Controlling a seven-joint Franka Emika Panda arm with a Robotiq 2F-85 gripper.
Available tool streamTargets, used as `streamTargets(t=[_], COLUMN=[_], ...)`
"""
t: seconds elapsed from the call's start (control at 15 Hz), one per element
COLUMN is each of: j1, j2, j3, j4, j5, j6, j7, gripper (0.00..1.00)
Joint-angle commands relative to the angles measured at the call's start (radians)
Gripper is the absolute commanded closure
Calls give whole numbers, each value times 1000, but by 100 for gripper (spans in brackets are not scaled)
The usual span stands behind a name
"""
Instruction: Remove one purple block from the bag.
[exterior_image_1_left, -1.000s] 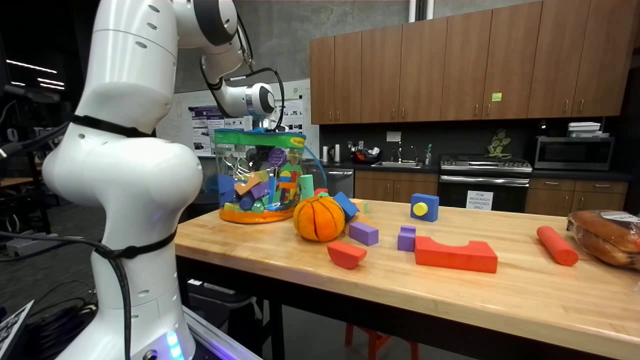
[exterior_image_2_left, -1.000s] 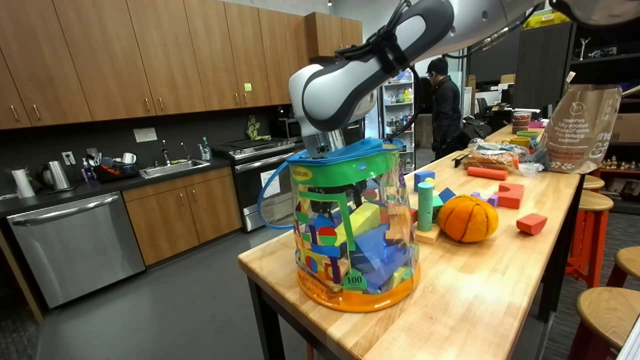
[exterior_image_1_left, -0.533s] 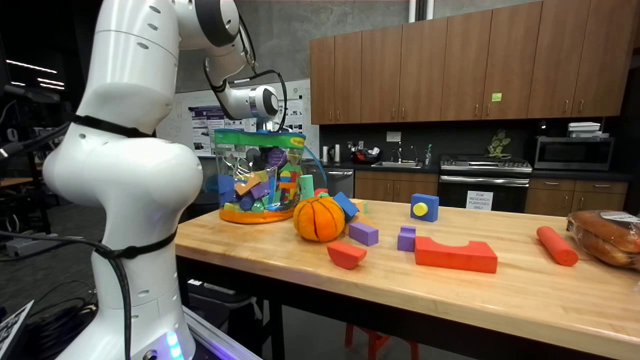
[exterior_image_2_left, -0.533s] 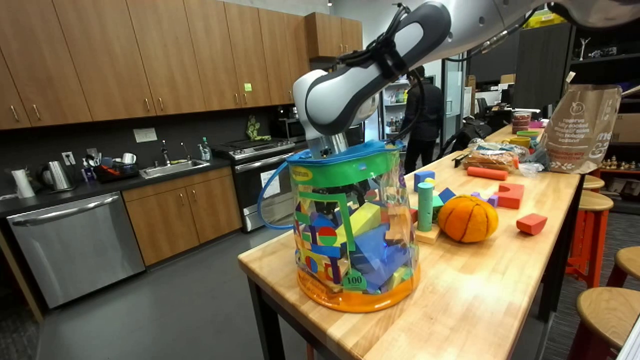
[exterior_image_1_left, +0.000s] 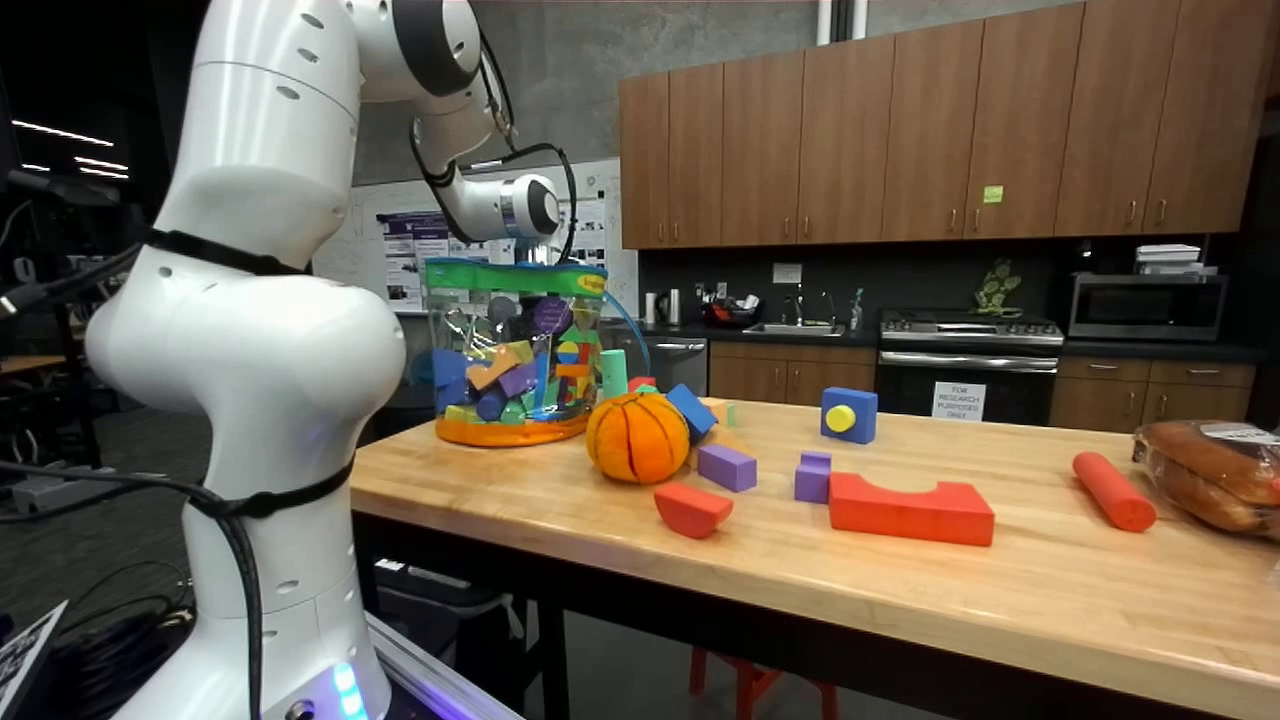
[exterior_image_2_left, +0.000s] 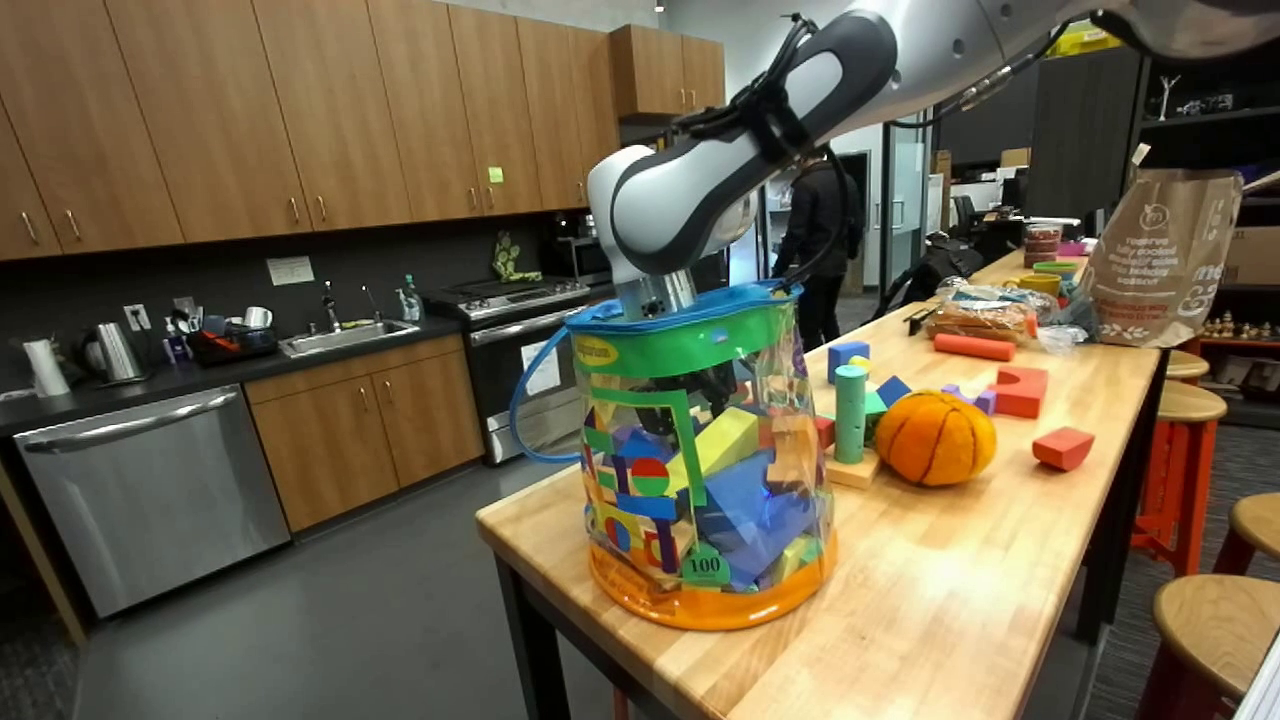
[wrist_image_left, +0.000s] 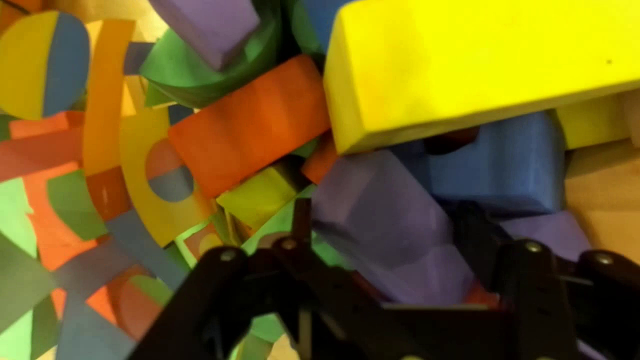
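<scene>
Pale wooden surface (exterior_image_2_left: 930, 560) is carrying the clear bag (exterior_image_2_left: 690, 347) | purple block (wrist_image_left: 390, 232) is lying inside, gripper (wrist_image_left: 383, 217) straddling it, whether pinching I can't tell | I'm expecting light, soft foam, aiming to hold opposite sides.

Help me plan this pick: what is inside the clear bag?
Inside the bag, the wrist view shows a yellow block, an orange block, a blue block and, at the end effector, a purple block. Whether it's gripped is unclear. What lies directly underneath is mostly covered.

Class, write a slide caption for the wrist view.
Open jaws frame a purple block near a yellow block inside the bag.
</scene>
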Motion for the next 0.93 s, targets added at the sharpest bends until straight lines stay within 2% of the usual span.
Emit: streamTargets(t=[0.0, 0.33, 0.53, 0.73, 0.87], j1=[1, 4, 7, 10, 9], j2=[11, -41, -117, -213, -262], j3=[1, 6, 13, 29, 42], j4=[13, 4, -10, -23, -18], j5=[17, -3, -24, -66, -101], j6=[-12, -24, -48, -86, -115], j7=[-32, -86, -112, -120, -113], gripper=[58, 69, 82, 100, 100])
